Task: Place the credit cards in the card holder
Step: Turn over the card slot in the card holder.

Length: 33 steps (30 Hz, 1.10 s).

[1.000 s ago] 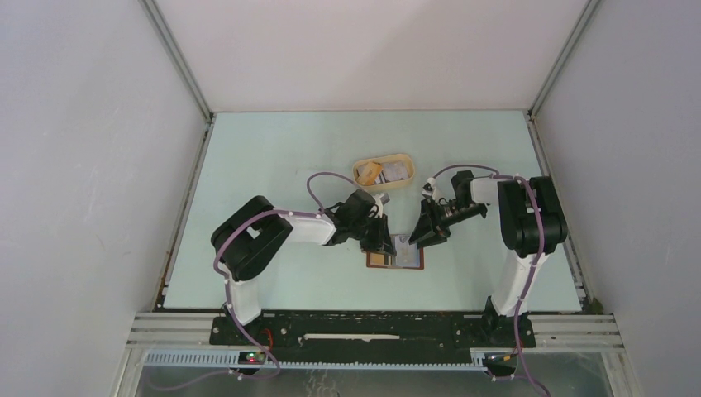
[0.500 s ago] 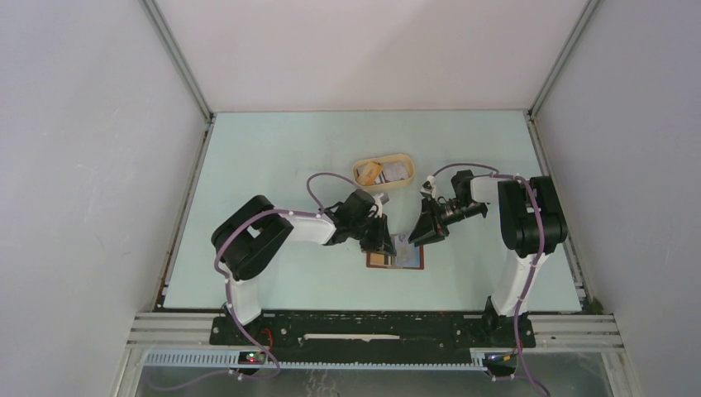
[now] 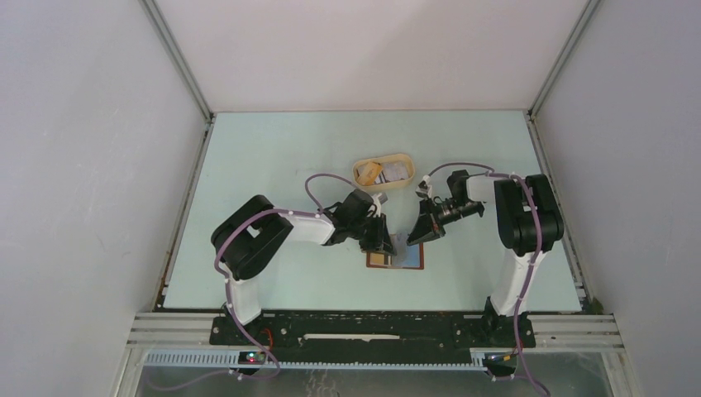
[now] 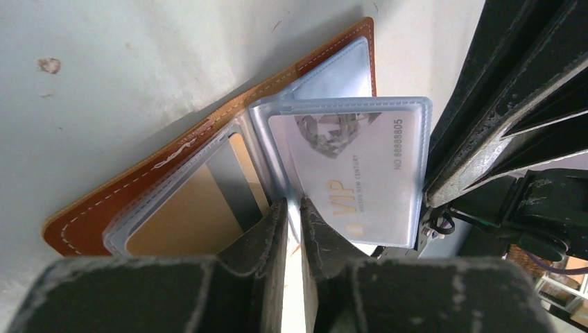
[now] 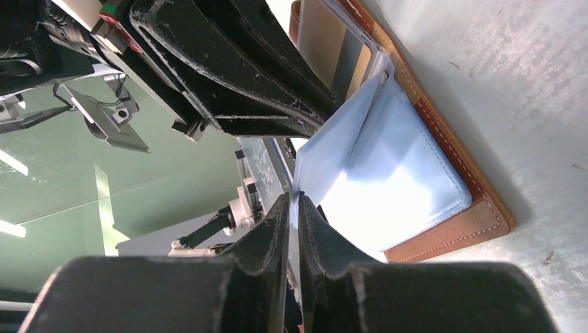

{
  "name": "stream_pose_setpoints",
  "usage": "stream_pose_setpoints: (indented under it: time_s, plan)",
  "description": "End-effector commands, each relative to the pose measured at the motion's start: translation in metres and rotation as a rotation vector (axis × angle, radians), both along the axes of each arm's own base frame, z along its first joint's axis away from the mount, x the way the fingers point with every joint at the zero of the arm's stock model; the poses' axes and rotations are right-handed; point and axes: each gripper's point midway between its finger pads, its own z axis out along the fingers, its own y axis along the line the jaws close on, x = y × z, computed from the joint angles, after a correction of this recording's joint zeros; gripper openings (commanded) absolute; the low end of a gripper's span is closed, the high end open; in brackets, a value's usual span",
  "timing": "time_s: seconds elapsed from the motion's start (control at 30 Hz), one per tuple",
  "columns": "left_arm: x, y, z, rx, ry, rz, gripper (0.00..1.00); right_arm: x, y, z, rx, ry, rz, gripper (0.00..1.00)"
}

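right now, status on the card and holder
Left gripper shut on clear sleeve, VIP card inside. Right gripper shut on sleeve's other edge. Card holder open flat. Grippers close together.

The right gripper (image 3: 412, 238) shifts only slightly leftward from where it hung a second ago and still sits at the right side of the card holder (image 3: 413, 264). The arm's elbow leans a little left with it. Its jaws, gaping wide before, now pinch nearly together on the edge of a clear sleeve (image 5: 333, 149) (the pale blue leaf standing up from the fold).
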Motion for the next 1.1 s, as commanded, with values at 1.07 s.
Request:
stream_pose_setpoints:
  time_s: [1.07]
  plan:
    - [0.007,0.020,0.000,-0.068,0.028,0.109,0.40,0.006,0.021,0.008,0.170,0.057,0.047,0.19]
